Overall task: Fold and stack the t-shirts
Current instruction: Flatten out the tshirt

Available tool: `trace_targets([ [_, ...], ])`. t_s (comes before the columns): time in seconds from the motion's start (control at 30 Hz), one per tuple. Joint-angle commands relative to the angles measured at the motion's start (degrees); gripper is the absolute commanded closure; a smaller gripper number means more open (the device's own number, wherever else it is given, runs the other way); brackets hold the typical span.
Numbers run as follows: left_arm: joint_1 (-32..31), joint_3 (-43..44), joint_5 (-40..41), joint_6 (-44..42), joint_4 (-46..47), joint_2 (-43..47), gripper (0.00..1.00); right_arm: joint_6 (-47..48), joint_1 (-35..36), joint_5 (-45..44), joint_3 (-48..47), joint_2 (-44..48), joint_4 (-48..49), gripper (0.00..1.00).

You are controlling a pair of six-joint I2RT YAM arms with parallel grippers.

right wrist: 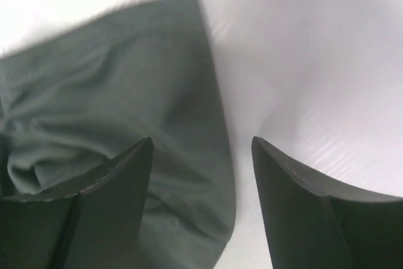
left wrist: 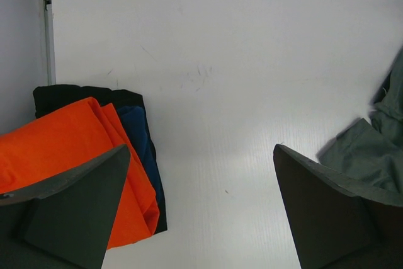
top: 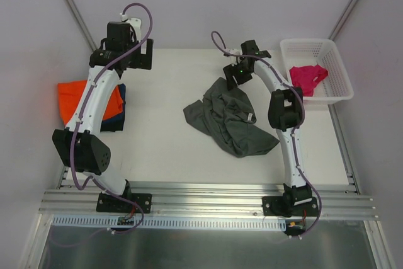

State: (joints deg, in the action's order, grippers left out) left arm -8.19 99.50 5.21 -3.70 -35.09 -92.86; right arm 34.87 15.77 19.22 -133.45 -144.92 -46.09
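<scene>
- Left pincer (left wrist: 200,162) hung over bare worktop (top: 164,149) up at 10 o'clock, jaws thrown as wide as they go, and nothing was between them.
- In its wrist view, both dark fingers (left wrist: 82,212) framed white surface, with cloth only at the edges.
- The orange shirt (top: 75,100) sat folded at 9 o'clock, hard against the left wall of the worktop.
- The navy shirt (left wrist: 140,137) lay folded right beneath it, its blue and black edges poking out on the 3 o'clock side of the stack.
- Orange was on top and navy underneath, the two touching as one pile.
- The grey shirt (top: 230,121) lay in a crumpled heap near the middle, a touch toward 3 o'clock, flat on the worktop and not folded.
- It was well apart from the pile at 9 o'clock.
- Right pincer (right wrist: 201,149) was down low over the far edge of the grey shirt, at that heap's 12 o'clock.
- Its jaws stood parted and held nothing. In its wrist view, the cloth's edge ran below the gap and lay loose on the surface.
- That wrist view was blurred, so the finer folds were hard to read.
- The pink shirt (top: 307,77) lay bunched up inside the white basket (top: 337,96) at 2 o'clock, by the right wall.
- The basket stood just beyond the right arm's elbow, apart from the grey shirt.
</scene>
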Motion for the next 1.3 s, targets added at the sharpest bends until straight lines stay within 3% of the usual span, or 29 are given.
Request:
trace_targets([
  [0.0,-1.3,-0.3,2.5,-2.2,0.5,3.3,0.01,-5.7,0.5,3.2,-4.5,1.8,10.2,0.32],
  [0.1,-1.8,0.2,3.1,-2.6,0.4,2.8,0.01,-5.6,1.2,2.0,-4.5,1.5,12.0,0.32],
  [0.57,-5.1,6.8,3.6,-2.4,0.5,-2.7,0.01,-9.2,2.5,7.5,6.4,4.4,2.4,0.32],
  [0.67,-5.5,7.1,3.9,-2.5,0.5,-3.0,0.01,-9.3,2.6,7.4,7.4,4.6,1.6,0.4],
  [0.7,-5.8,7.1,3.9,-2.4,0.5,-3.0,0.01,-9.6,2.4,7.1,8.3,5.1,1.2,0.52],
  [0.73,-5.9,7.0,3.9,-2.6,0.4,-2.9,0.01,-10.1,2.4,6.8,9.3,5.6,0.7,0.55],
  [0.93,-6.0,6.8,4.4,-2.7,0.5,-2.6,0.01,-10.0,2.3,9.0,21.5,11.9,-2.0,0.5],
  [1.1,-6.0,6.8,4.2,-2.6,0.5,-2.9,0.01,-10.6,2.0,5.6,15.1,8.8,-1.9,0.41],
  [1.27,-6.6,7.0,4.2,-3.2,0.5,-2.7,0.01,-10.4,2.4,3.3,5.1,4.7,0.8,0.39],
])
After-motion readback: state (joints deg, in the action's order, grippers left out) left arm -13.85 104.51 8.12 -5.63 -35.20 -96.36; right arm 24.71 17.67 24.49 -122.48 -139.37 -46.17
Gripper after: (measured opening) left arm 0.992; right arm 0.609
